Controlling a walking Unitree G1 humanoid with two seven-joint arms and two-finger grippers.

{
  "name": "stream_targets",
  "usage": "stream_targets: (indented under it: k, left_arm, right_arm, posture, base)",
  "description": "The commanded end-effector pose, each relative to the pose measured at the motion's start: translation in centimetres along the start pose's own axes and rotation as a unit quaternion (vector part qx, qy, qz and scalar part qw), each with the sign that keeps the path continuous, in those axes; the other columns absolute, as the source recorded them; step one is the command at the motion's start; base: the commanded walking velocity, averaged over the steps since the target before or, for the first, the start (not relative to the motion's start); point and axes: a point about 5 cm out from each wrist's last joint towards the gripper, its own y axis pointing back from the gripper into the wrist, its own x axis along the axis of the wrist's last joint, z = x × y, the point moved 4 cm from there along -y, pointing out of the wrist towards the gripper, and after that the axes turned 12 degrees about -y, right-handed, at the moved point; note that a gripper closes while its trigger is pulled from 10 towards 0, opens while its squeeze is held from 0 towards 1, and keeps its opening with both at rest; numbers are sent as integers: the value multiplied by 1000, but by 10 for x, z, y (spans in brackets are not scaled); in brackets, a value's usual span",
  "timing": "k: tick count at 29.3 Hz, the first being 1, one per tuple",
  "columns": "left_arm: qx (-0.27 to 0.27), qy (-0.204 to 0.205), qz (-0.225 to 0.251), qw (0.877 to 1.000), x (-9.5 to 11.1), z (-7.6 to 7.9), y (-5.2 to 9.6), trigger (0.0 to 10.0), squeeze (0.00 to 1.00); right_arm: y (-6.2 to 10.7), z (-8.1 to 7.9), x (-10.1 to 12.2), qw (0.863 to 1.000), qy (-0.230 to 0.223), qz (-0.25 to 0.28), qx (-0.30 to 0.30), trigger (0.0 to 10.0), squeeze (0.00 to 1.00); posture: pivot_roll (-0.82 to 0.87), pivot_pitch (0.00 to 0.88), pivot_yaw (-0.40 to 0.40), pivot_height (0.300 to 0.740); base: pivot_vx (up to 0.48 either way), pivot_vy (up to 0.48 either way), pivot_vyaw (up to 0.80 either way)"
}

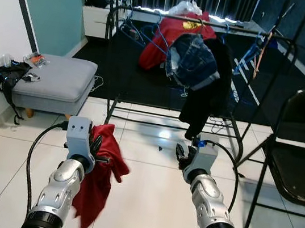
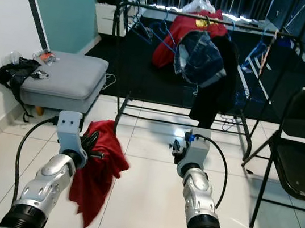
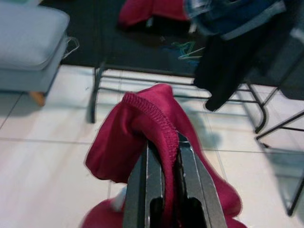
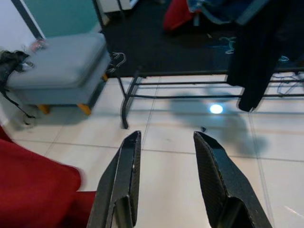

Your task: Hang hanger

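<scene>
Head views first: black clothes rack [image 1: 272,80] straight ahead across the white tiles, already loaded with a red shirt [image 1: 169,39], a denim jacket [image 1: 192,60] and a black garment [image 1: 210,94] draped over its top rail. Blue empty hangers [image 1: 147,33] dangling from the rail left of the red shirt. Grey ottoman [image 1: 59,83] off to the rack's left, black folding chair [image 1: 301,159] to its right. Well short of the rack, left gripper [image 1: 95,146] raised with a red garment [image 1: 99,180] hanging from it, held high so the cloth clears the floor. Right gripper [image 1: 181,154] up alongside, carrying nothing, probably kept free to help at the rail.

Left wrist view: fingers [image 3: 147,190] pressed together, pinching a stitched hem of the red garment [image 3: 152,128], rack's lower bars beyond. No hanger to be made out inside the cloth; cannot tell if one is buried in there.

Right wrist view: fingers [image 4: 123,180] spread apart, nothing between, pointed toward the rack's foot [image 4: 124,114]. Red cloth at the edge.

Judgement: carrying stage, rack yet to be reached.
</scene>
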Motion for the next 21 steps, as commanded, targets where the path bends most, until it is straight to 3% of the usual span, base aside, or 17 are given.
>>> stream_targets:
  k: [1,21]
  left_arm:
    - [-3,-3,5,1000,3,1,-1,10000,0]
    - [6,-5,8,1000,6,-6,-1,10000,0]
  right_arm:
    - [2,3,-5,1000,-4,-6,-5,10000,0]
    - [-2,-3,-1,1000,2,-6,5,10000,0]
  posture:
    - [23,0,12,740]
    - [34,0,2,740]
  base:
    - [446,0,0]
    - [444,0,0]
